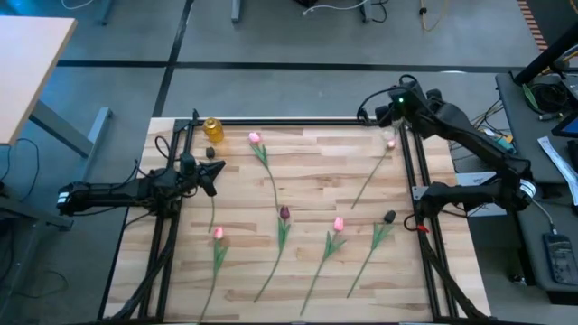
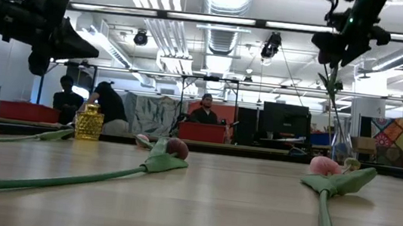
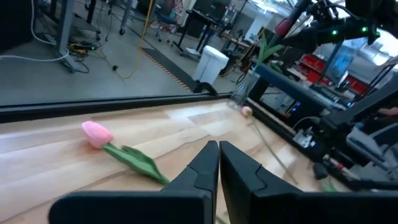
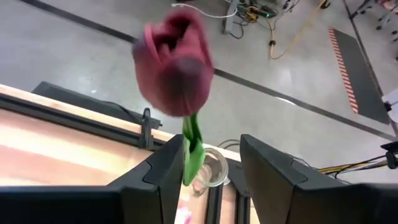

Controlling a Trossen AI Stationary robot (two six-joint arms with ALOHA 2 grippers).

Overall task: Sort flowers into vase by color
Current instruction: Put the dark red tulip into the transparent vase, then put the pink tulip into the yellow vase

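Upper right of the high view: right hand point(image 4: 208, 180) is closing, partly open, maroon tulip point(image 4: 177, 65) between its fingers, stem dropping into clear vase point(image 4: 208, 171) at the surface point(image 1: 307, 181) corner. Grasp step, likely; next calls for lifting straight clear. Left hand point(image 3: 217, 168) pinched shut, empty, mid-left edge. Seven tulips point(image 1: 284, 215) lie spread, open room between.

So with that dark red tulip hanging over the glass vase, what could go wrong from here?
The right gripper is closing, partly open, around the maroon tulip, whose stem leans against one finger rather than hanging centred, so it may tip off the clear vase instead of settling in. A pink tulip lies right beside that vase; the withdrawing arm could snag it.
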